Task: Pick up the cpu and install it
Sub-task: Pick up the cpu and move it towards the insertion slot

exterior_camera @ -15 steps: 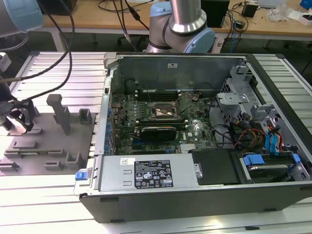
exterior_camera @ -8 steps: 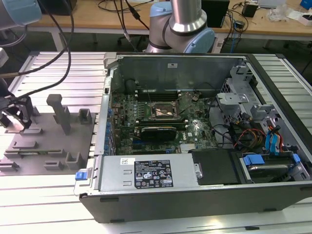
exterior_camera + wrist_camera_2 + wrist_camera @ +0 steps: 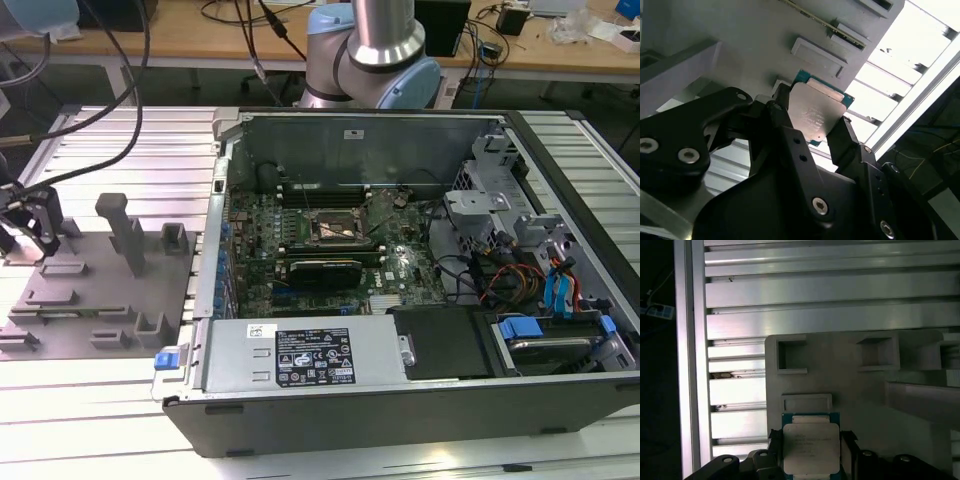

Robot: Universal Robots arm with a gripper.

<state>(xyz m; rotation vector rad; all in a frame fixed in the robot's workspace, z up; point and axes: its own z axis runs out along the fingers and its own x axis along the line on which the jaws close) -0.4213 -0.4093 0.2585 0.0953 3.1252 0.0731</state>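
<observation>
**Cpu clamped at the fixture, far from the socket**

Exterior view: places the gripper low over the grey fixture, near the table edge on the exterior view's left. Sets it well apart from the open computer case and the socket on the board inside.

Second wrist view: adds what cannot be made out from outside. Catches the jaws drawn in narrow onto two opposite edges of the cpu, with the silvery top facing the camera and the green rim peeking past it. Suggests an edge grip, probably chosen to keep pressure off the flat faces.

First wrist view: looks along the jaws onto the fixture and the slatted table beyond. Shows the cpu square to the fixture, just beside a shallow pocket. It is lifted clear, not resting.
</observation>
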